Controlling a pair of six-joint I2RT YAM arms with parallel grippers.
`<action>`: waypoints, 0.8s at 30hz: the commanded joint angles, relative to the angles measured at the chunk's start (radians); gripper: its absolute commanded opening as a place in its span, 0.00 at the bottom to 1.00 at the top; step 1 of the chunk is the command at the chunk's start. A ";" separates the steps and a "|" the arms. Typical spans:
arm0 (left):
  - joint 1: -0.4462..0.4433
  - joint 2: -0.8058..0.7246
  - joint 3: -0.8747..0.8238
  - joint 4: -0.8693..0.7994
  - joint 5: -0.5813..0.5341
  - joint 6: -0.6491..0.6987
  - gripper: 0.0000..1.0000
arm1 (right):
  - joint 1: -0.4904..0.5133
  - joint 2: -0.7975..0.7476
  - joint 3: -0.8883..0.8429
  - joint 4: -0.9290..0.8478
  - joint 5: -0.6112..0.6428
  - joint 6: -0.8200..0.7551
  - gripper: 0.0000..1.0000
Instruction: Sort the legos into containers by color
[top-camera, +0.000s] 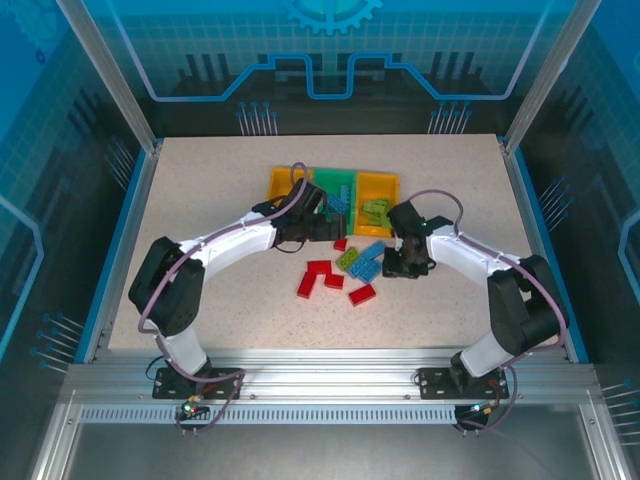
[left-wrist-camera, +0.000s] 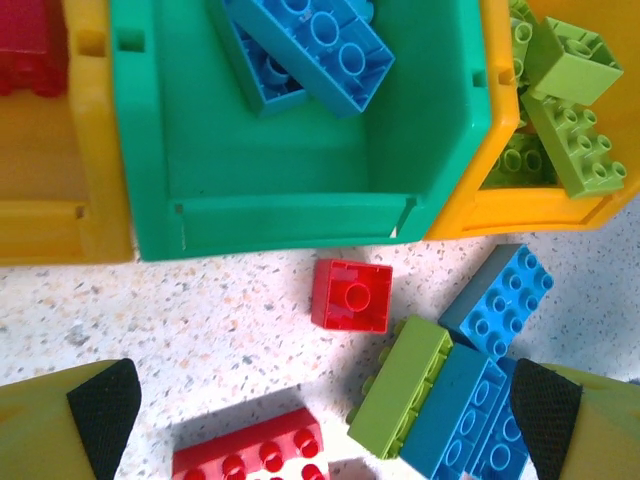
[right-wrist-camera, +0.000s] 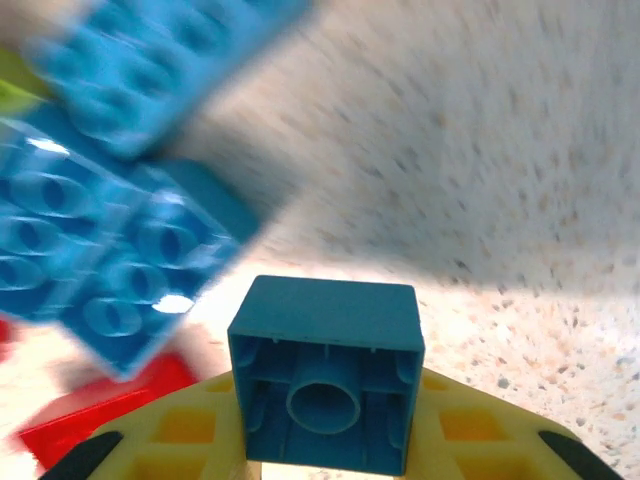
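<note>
The loose legos (top-camera: 340, 270) lie in a cluster on the table (top-camera: 200, 200) just in front of the green container (top-camera: 333, 187), with red, light green and blue ones touching or nearly so. One blue brick (right-wrist-camera: 325, 385) is apart from them, gripped in the right end effector (right-wrist-camera: 325, 445) with its hollow underside toward the wrist camera, off to the green container's front right. The left end effector (left-wrist-camera: 322, 420) hangs wide open over the cluster, and beyond its pads (left-wrist-camera: 100, 410) a small red brick (left-wrist-camera: 350, 295) lies near the green container's front wall. The left wrist view shows the contents: blue bricks (left-wrist-camera: 310, 45) in the green container, red in the yellow container on its left (left-wrist-camera: 100, 200), and light green bricks (left-wrist-camera: 570, 120) in the yellow container on its right (left-wrist-camera: 470, 205). From above, bare table stretches left and right of the containers and the cluster, out to the blue rim (top-camera: 128, 235).
</note>
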 joint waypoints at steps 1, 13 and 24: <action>0.008 -0.067 -0.043 0.003 -0.048 -0.024 0.99 | 0.041 -0.031 0.136 -0.051 0.003 -0.069 0.28; -0.010 -0.226 -0.300 -0.079 -0.111 -0.078 0.99 | 0.096 0.324 0.618 -0.058 -0.083 -0.136 0.27; -0.151 -0.269 -0.425 -0.043 -0.118 0.000 0.99 | 0.089 0.614 0.948 -0.150 -0.064 -0.141 0.26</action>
